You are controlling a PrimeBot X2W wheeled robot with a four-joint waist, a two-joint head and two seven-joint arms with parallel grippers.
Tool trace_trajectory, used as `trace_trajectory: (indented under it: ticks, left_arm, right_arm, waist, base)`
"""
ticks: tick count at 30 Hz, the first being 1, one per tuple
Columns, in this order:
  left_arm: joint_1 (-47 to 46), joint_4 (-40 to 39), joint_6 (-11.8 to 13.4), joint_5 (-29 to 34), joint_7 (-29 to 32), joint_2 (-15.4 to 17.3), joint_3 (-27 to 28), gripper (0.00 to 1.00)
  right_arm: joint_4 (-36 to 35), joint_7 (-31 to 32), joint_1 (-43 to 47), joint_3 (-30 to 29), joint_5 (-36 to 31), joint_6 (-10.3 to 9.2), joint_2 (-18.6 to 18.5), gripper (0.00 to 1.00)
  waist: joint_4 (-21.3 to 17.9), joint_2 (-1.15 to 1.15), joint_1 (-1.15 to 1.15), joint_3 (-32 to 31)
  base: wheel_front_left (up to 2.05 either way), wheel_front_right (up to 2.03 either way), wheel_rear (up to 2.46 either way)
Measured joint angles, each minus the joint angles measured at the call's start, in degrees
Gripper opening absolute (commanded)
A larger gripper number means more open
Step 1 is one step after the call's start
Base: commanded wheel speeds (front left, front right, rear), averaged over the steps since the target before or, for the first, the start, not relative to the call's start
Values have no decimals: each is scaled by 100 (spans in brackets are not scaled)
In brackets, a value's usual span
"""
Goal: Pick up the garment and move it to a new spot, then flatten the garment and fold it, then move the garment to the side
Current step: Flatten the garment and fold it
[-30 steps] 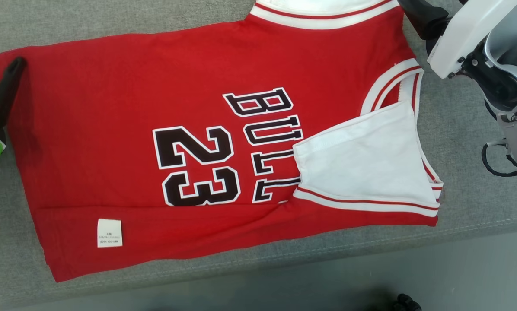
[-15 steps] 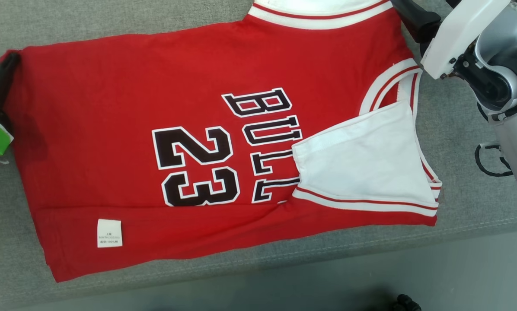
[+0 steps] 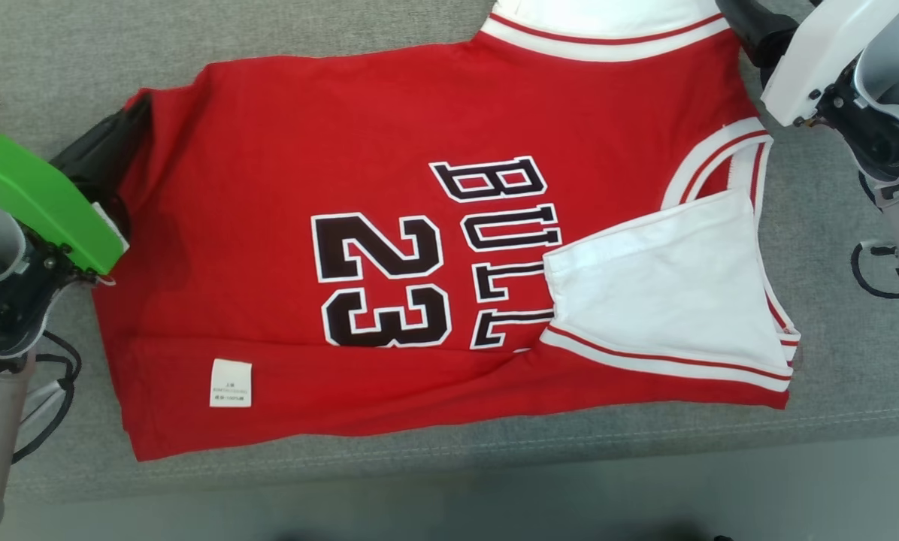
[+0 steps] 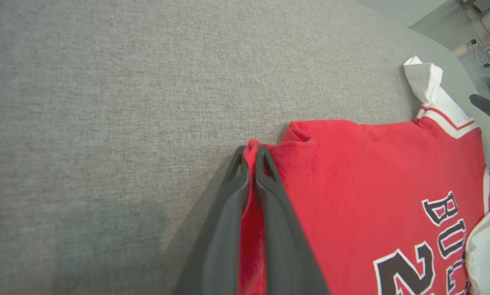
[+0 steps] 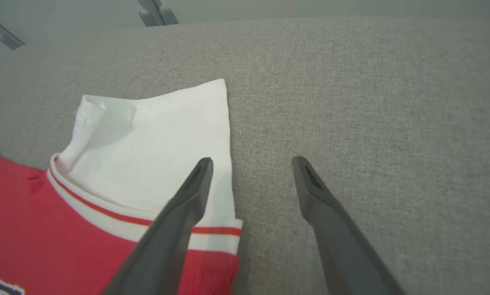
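Red jersey (image 3: 269,188) is lying flat on the grey fabric surface (image 3: 59,45), print side up. One white flap (image 3: 660,278) is turned over part of the lettering. Its long axis runs left-right across the head view, with the hem end toward the robot's left and the neck and shoulders toward its right, so the "23" reads sideways. The strip along the near edge, with the care label (image 3: 231,383), looks folded in.

The left gripper (image 4: 251,153) has its fingers clamped shut on the far hem corner, with red cloth bunched between them. The right gripper (image 5: 251,164) has its fingers wide open and holds nothing. One finger is over the white shoulder piece (image 5: 155,135) and the other over bare grey fabric, so it straddles that edge.

My guess is it's taking the two far corners for a fold or a drag. To do it well:
- bring the right fingers down and bite well in from the edge so they catch every layer
- lift both ends together
- keep the far edge taut along that long axis so the middle doesn't sag or twist
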Motion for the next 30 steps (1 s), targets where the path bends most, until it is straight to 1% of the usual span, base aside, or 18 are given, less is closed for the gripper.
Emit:
trace_trajectory:
  ticks: [4, 10, 11, 18, 22, 30]
  left_arm:
    - [-56, -125, 0, -32, -2, -94, -246, 0]
    - [-132, -220, 0, -83, -114, -223, -553, 0]
    - [-136, -252, 0, -102, -153, -242, -639, 0]
    - [-144, -359, -1, -171, -253, -243, -865, 0]
    - [-145, -447, 0, -297, -305, -178, -867, 0]
    - [-163, -546, 0, -349, -472, -113, -958, 0]
  right_arm:
    - [151, 127, -117, 3, -37, 0, -116, 100]
    - [332, 227, -393, -1, -71, -7, -127, 100]
    - [375, 269, -450, 8, -94, -8, -126, 100]
    - [505, 391, -675, 38, -112, -8, -134, 100]
    - [541, 472, -824, 65, -198, -8, -109, 100]
    - [667, 522, -1002, 68, -211, -8, -110, 100]
  waist:
    - [175, 0, 0, -32]
    - [474, 0, 0, -48]
    - [576, 0, 0, -53]
    - [879, 0, 0, -43]
    - [965, 0, 0, 2]
    - [979, 0, 0, 164]
  base:
    - [0, 0, 0]
    - [0, 0, 0]
    - [0, 0, 0]
    - [0, 0, 0]
    - [0, 0, 0]
    - [0, 0, 0]
